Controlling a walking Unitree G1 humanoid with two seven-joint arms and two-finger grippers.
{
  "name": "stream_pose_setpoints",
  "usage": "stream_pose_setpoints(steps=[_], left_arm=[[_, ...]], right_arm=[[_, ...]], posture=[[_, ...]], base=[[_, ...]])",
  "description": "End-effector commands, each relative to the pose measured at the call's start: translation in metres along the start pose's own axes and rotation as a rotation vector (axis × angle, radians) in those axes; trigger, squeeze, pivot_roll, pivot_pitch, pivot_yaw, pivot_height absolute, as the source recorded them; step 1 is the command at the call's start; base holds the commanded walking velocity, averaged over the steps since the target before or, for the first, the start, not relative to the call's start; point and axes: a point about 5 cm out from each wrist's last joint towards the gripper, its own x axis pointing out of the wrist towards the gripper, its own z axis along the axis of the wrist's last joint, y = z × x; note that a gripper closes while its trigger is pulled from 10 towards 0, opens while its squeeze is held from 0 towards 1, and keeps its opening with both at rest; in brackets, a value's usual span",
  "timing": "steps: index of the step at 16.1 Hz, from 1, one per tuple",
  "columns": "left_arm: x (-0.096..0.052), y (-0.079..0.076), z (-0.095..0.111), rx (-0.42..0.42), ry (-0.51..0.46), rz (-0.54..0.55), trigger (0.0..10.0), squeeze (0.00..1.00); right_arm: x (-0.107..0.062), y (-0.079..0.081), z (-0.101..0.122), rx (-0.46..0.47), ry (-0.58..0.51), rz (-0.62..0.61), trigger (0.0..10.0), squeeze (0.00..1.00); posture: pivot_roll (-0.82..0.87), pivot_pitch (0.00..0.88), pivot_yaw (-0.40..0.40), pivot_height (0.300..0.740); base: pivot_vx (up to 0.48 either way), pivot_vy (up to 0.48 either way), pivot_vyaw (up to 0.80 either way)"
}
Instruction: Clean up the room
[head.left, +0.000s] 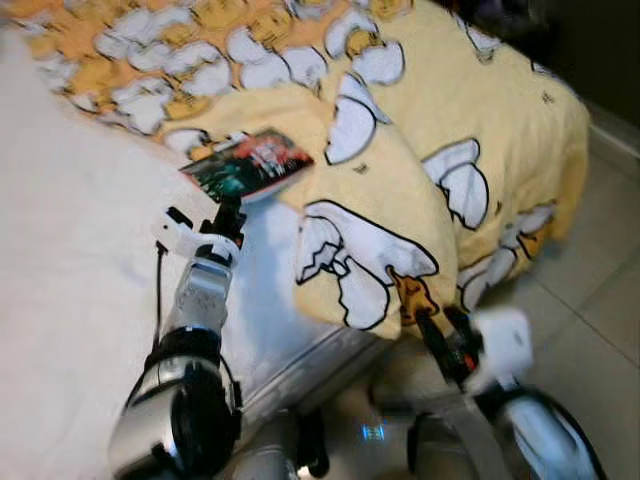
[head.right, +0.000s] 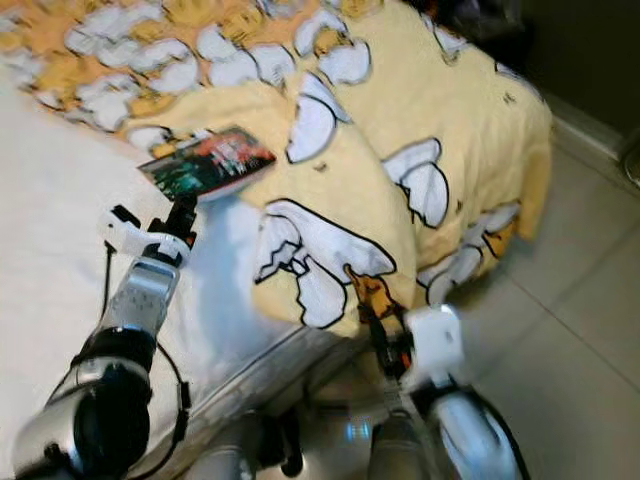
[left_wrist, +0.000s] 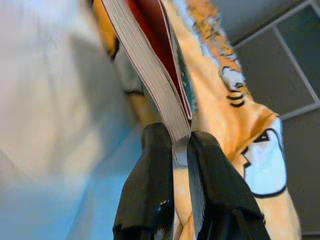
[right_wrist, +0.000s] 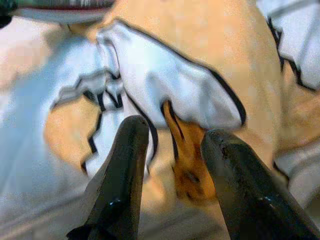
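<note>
Left end effector (left_wrist: 181, 150) pinching glossy paperback (head.left: 248, 164); right end effector (right_wrist: 172, 145) parted before soft yellow blanket (head.left: 440, 120).

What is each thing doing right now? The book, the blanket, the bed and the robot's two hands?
book: closed, held above the bed, pinched at its corner.
left gripper: shut on the book's corner.
right gripper: open, fingers at the blanket's hanging edge.
yellow blanket: rumpled, draped over the bed's side.
bed: white sheet partly uncovered.

Soft, even indoor light, washed-out white sheet (head.left: 70, 300), motion blur throughout, perhaps worst in the wrist views.
</note>
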Motion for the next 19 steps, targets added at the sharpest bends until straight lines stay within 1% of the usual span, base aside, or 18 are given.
stream_pose_setpoints(steps=[1,2,3,4,5,6,7,8,9,10,11,12,13,14,15,16,17,19], left_arm=[[-0.004,0.002,0.013,0.121,-0.027,0.001,0.0,0.00],[-0.009,0.005,0.016,0.239,-0.027,0.021,0.0,0.00],[-0.012,0.011,0.024,0.267,-0.052,0.078,0.0,0.00],[-0.016,0.014,0.034,0.267,-0.089,0.110,0.0,0.00],[-0.019,0.016,0.043,0.314,-0.120,0.152,0.0,0.00],[-0.021,0.016,0.046,0.344,-0.124,0.172,0.0,0.00],[-0.021,0.016,0.047,0.413,-0.118,0.193,8.1,0.00],[-0.023,0.017,0.046,0.537,-0.097,0.213,10.0,0.00],[-0.030,0.015,0.043,0.799,-0.093,0.187,10.0,0.00],[-0.037,0.015,0.041,0.923,-0.092,0.167,10.0,0.00],[-0.050,0.024,0.038,0.956,-0.069,0.199,10.0,0.00],[-0.060,0.031,0.038,0.959,-0.061,0.227,10.0,0.00],[-0.080,0.044,0.036,0.962,-0.044,0.293,10.0,0.00],[-0.093,0.049,0.035,0.961,-0.048,0.327,10.0,0.00],[-0.099,0.047,0.034,0.956,-0.066,0.339,10.0,0.00],[-0.104,0.037,0.034,0.991,-0.112,0.337,10.0,0.00],[-0.102,0.023,0.035,1.040,-0.150,0.301,10.0,0.00],[-0.098,0.008,0.031,1.072,-0.158,0.252,10.0,0.00]], right_arm=[[0.006,-0.001,-0.007,0.046,0.015,-0.017,10.0,0.00],[0.016,-0.003,-0.006,0.056,0.005,-0.023,10.0,0.00],[0.027,-0.004,-0.004,0.059,-0.012,-0.020,10.0,0.00],[0.038,-0.005,-0.001,0.068,-0.033,-0.019,10.0,0.00],[0.050,-0.007,0.003,0.075,-0.054,-0.021,10.0,0.00],[0.055,-0.008,0.005,0.078,-0.064,-0.021,10.0,0.00],[0.065,-0.008,0.008,0.085,-0.075,-0.021,10.0,0.00],[0.073,-0.010,0.009,0.092,-0.078,-0.030,10.0,0.00],[0.078,-0.011,0.010,0.112,-0.075,-0.030,10.0,0.00],[0.080,-0.012,0.010,0.119,-0.069,-0.024,10.0,0.00],[0.081,-0.015,0.010,0.141,-0.063,-0.025,10.0,0.00],[0.082,-0.017,0.009,0.144,-0.052,-0.025,10.0,0.00],[0.085,-0.022,0.007,0.128,-0.035,-0.024,10.0,0.00],[0.088,-0.025,0.005,0.114,-0.031,-0.020,10.0,0.00],[0.090,-0.028,0.005,0.108,-0.030,-0.020,10.0,0.00],[0.093,-0.033,0.007,0.085,-0.029,-0.017,10.0,0.00],[0.096,-0.035,0.008,0.078,-0.026,-0.013,10.0,0.00],[0.100,-0.037,0.011,0.078,-0.028,-0.002,10.0,0.00]], posture=[[-0.24,0.053,0.203,0.740],[-0.23,0.033,0.203,0.740],[-0.21,0.000,0.203,0.740],[-0.20,0.000,0.203,0.740],[-0.18,0.000,0.205,0.740],[-0.18,0.000,0.206,0.740],[-0.16,0.000,0.203,0.740],[-0.15,0.000,0.199,0.740],[-0.15,0.000,0.194,0.740],[-0.14,0.000,0.182,0.740],[-0.14,0.000,0.182,0.740],[-0.11,0.000,0.160,0.740],[-0.11,0.000,0.160,0.740],[-0.08,0.000,0.134,0.740],[-0.07,0.000,0.119,0.740],[-0.06,0.000,0.110,0.740],[-0.06,0.000,0.098,0.740],[-0.06,0.000,0.097,0.740]], base=[[0.000,0.000,0.00],[0.000,0.000,0.00],[0.000,0.000,0.00],[0.000,0.000,0.00],[0.000,0.000,0.00],[0.000,0.000,0.00],[0.000,0.000,0.00],[0.000,0.000,0.00],[0.000,0.000,0.00],[0.000,0.000,0.00],[0.000,0.000,0.69],[0.000,0.000,0.66],[0.000,0.000,0.57],[0.000,0.000,0.56],[0.000,0.000,0.49],[0.000,0.000,0.48],[0.000,0.000,0.46],[0.000,0.000,0.43]])
